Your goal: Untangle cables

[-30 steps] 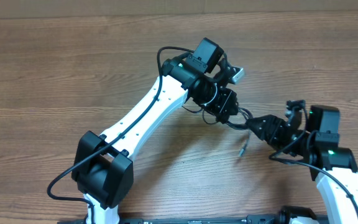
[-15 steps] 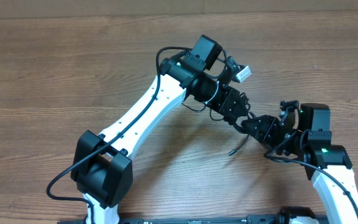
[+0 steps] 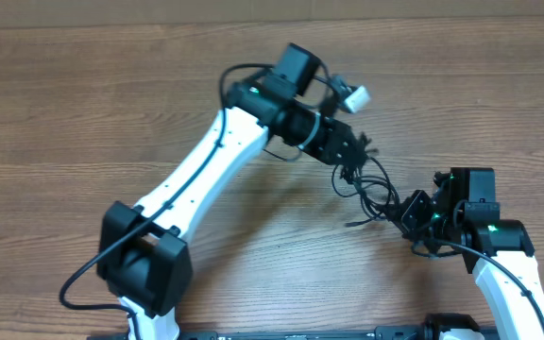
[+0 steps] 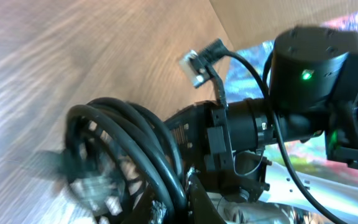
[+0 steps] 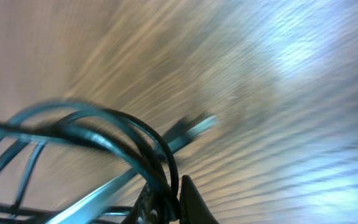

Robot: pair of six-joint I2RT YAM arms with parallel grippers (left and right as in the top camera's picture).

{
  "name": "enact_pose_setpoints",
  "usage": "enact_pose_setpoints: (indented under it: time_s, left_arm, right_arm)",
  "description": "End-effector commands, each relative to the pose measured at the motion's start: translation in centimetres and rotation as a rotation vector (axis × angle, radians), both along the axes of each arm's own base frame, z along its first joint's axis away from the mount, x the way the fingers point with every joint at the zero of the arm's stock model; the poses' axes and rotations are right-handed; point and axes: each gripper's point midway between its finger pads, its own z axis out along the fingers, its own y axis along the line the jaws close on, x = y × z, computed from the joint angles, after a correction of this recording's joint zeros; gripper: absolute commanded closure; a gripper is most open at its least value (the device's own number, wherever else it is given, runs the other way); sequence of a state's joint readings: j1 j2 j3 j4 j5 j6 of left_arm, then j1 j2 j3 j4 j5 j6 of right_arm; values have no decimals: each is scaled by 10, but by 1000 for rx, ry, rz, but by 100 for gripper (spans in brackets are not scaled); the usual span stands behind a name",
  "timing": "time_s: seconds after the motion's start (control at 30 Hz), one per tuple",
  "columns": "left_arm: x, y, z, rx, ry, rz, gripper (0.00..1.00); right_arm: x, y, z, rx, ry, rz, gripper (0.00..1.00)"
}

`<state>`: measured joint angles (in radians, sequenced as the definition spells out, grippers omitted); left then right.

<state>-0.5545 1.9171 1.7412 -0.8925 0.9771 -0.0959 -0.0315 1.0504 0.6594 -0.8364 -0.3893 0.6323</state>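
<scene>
So, at that moment both pairs of my fingers were pinched shut on the cables. My left fingers had the upper end of the tangle and my right fingers had the lower end. The thin black cords were strung between them in a few loose, springy loops, out over the right half of the table.

Table was wood-grain, warm brown, long streaky lines, mostly matte, with some glare in the right wrist view.

The cables themselves were smooth, rubbery-looking round cord. From above they read as overlapping ovals, with one stray end sticking out to the left, low in the bunch. In the left wrist view the cables showed as a fat coil of several strands curving together, glossy on top, plus a blurry clump at lower left I couldn't make out. In the right wrist view the cables arched in a tight bow right above my dark fingertip, and a small straight plug poked out past the loop, blurred. Couldn't tell whether the lowest loop touched the wood.
</scene>
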Motion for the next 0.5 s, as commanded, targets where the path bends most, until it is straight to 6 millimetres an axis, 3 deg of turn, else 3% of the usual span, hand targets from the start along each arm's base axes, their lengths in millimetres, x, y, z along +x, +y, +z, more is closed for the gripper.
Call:
enact_pose_setpoints:
  time_s: [0.0,0.17,0.33,0.47]
  left_arm:
    - [14,32,50,-64,-127,56,96]
    - [25,56,50,-29,-131,115,96]
    - [28,63,42,16,-130,134,96]
    - [38,73,30,102,-158,185,96]
  right_arm:
    - [1,-43,-9,-245,22,-100,96]
    - [5,-62,-9,-333,14,-177,96]
    - [16,-62,-4,-327,-34,-182,96]
    - [11,-82,-5,-405,-4,-292,96]
